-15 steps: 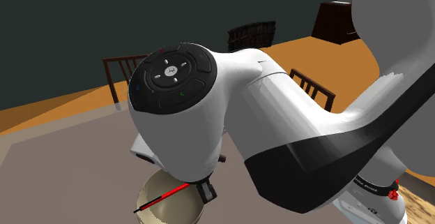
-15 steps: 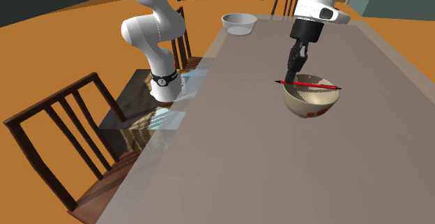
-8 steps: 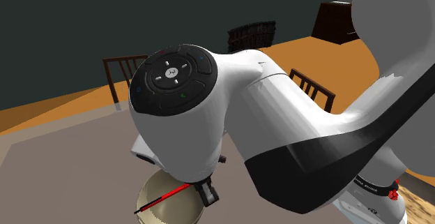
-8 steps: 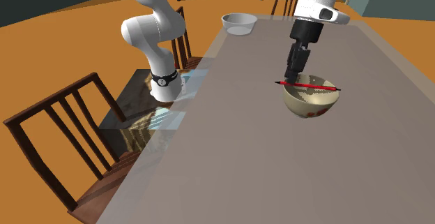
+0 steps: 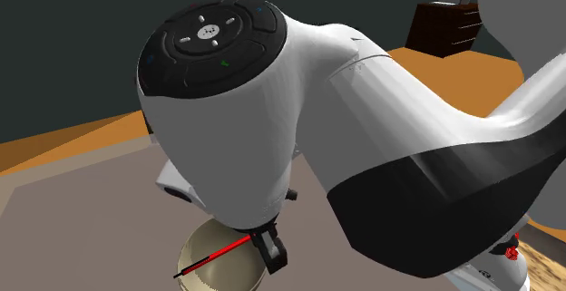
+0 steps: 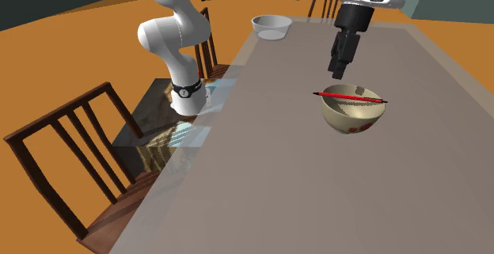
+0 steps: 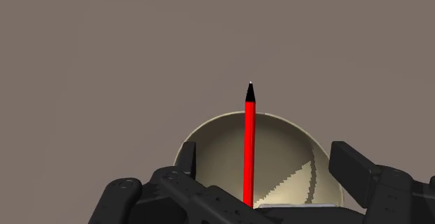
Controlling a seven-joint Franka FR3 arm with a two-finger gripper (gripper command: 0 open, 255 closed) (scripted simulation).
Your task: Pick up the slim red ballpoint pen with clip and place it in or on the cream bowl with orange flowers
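The slim red pen [image 6: 351, 96] with a black tip lies across the rim of the cream bowl [image 6: 354, 116], which has reddish marks on its side. My black gripper [image 6: 339, 72] hangs a little above the bowl's rim, apart from the pen. In the wrist view the gripper [image 7: 266, 153] stands open, its fingers [image 7: 348, 163] on either side of the pen [image 7: 249, 146] without touching it, and the bowl [image 7: 286, 146] lies beneath. In the shoulder view the pen [image 5: 213, 255] rests on the bowl [image 5: 204, 266] under the arm.
A small white bowl [image 6: 271, 27] sits at the far end of the grey table [image 6: 261, 173]. Dark wooden chairs [image 6: 79, 157] stand along the table's side, near the arm's stand [image 6: 170, 126]. A dark cabinet [image 5: 449, 26] stands far back.
The gripper went from shut on the pen to open and rose away from the bowl. The pen stayed lying across the bowl's rim.
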